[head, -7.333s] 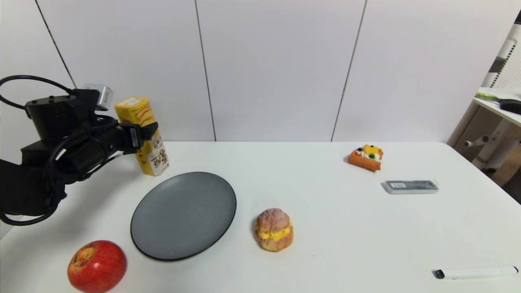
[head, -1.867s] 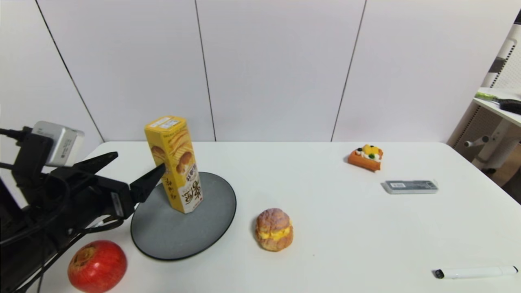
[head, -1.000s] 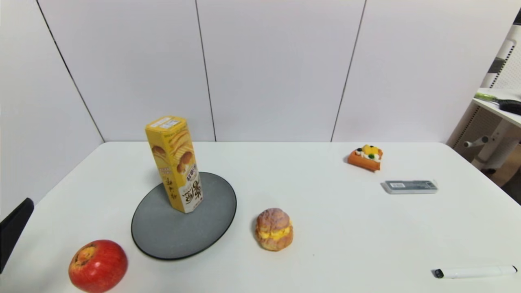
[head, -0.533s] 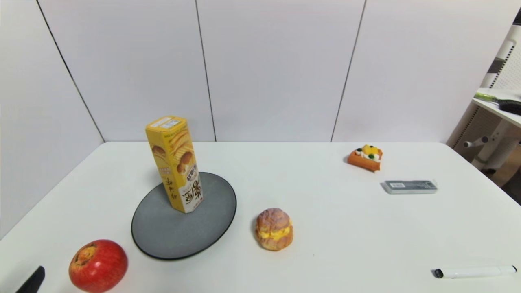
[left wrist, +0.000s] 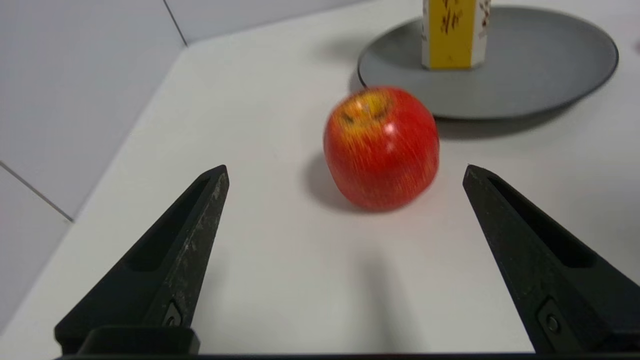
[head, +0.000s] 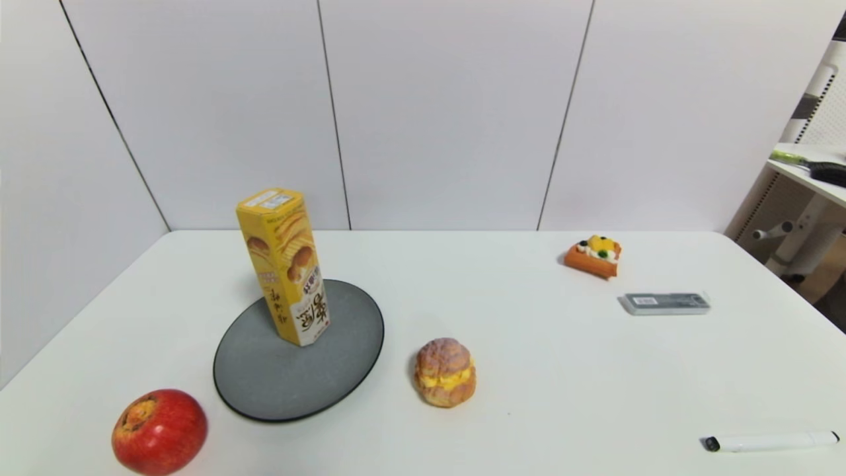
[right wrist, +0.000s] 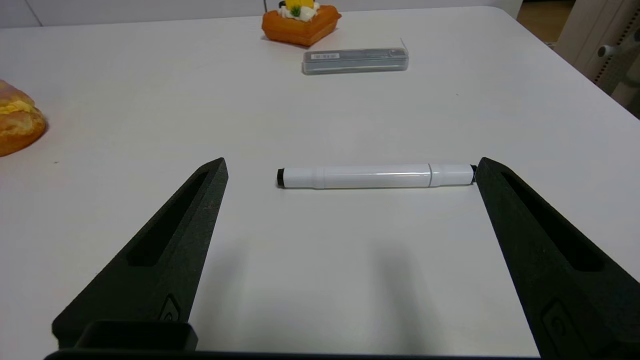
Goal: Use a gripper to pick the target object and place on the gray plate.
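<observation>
Two grippers, neither visible from the head view, sit low over the near edge of the table, which fits arms parked clear of a finished placement. Left gripper: jaws spread wide and empty, aimed across the table at the red apple, which rests just short of the gray plate; nothing lies between its fingers. Right gripper: jaws equally wide and empty, framing the white marker, which lies crosswise on the table, not gripped.

Near field, head view: apple at about 7 o'clock of the plate, the two just apart; marker at the far right; brown cream puff at about 4 o'clock of the plate, clear of its rim.

Middle field: the plate carries the target object, a tall yellow hexagonal snack box standing on its white base in the plate's far half, toward 12 o'clock, with bare plate in front of it. Its long axis is vertical, labelled top cap uppermost, printed face turned toward the robot and slightly right. It stands free, so the placing appears complete; being tall on a narrow base, it would likely topple under a sideways knock.

Far field: a gray case and an orange fruit pastry, both well apart from the plate.
</observation>
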